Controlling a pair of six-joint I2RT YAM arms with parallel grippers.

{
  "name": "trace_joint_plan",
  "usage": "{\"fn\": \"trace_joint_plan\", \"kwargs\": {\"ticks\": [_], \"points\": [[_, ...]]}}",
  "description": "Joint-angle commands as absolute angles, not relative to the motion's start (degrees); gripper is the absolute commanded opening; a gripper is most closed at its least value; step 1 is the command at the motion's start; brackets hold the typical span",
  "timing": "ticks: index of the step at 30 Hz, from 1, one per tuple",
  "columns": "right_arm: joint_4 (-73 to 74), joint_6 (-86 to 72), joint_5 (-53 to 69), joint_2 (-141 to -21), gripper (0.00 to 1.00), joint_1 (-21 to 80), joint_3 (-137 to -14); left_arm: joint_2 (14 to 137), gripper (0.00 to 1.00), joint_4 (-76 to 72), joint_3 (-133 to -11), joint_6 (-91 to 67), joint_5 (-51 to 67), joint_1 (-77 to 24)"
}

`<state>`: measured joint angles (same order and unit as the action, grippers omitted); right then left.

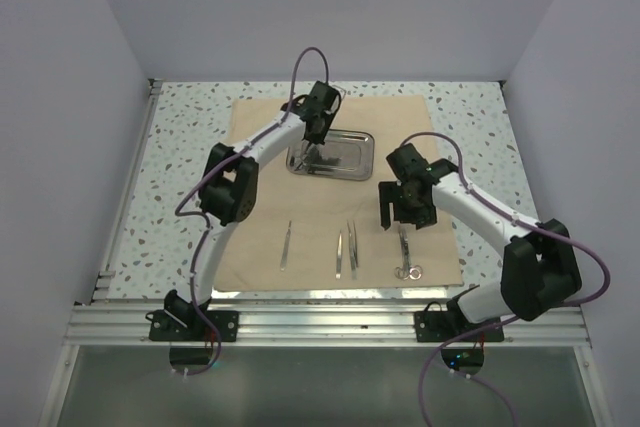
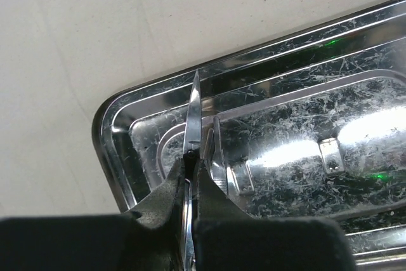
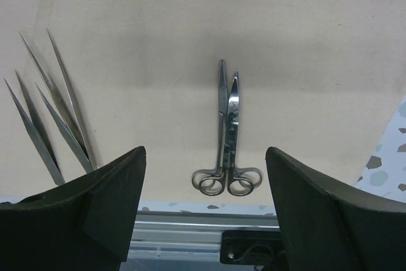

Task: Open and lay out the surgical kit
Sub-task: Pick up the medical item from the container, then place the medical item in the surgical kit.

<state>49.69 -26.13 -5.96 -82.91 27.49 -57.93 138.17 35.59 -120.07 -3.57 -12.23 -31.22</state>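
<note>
Three cameras: one high overview, two wrist close-ups

The top camera sits above and behind the bench's near edge, looking down and forward across the whole cloth wrap (image 1: 260, 127). The left wrist camera hangs very close over one corner of the steel tray (image 1: 350, 152) (image 2: 127, 118), towards the far edge. The right wrist camera faces back at the near edge, sharing the scissors (image 1: 405, 252) (image 3: 227, 138) and tweezers (image 1: 345, 252) (image 3: 54, 112) with the overview.

The steel tray (image 2: 273, 58) runs off the right edge; at its corner, a pointed instrument (image 2: 192, 115) has its handle hidden between the fingers (image 2: 158, 211) of the left gripper (image 2: 190, 168).
</note>
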Motion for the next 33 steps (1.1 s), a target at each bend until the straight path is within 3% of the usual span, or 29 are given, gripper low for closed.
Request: {"fn": "trace_joint_plan", "kwargs": {"ticks": [1,8,12,16,24,33], "points": [[49.0,-27.1,-4.4,-79.5,0.79,27.7,-57.5,131.2,0.00,36.6,-121.1,-7.1,-14.8,-30.8],[50.6,-27.2,-3.5,-76.1,0.80,27.7,-57.7,126.6,0.00,38.6,-118.5,-13.7,-14.9,-31.2],[54.9,-29.2,-7.6,-72.8,0.80,27.7,-62.8,123.8,0.00,43.1,-117.0,-25.1,-17.6,-33.5],[61.9,-34.2,-15.6,-69.1,0.83,27.5,-69.7,119.6,0.00,46.7,-113.2,-34.6,-18.8,-40.8],[69.7,-44.1,-20.2,-62.0,0.86,27.5,-79.4,116.4,0.00,52.6,-109.3,-56.2,-22.5,-56.2],[73.3,-45.6,-21.6,-55.5,0.86,27.5,-78.4,119.3,0.00,52.5,-103.5,-74.9,-22.3,-68.4]]}}
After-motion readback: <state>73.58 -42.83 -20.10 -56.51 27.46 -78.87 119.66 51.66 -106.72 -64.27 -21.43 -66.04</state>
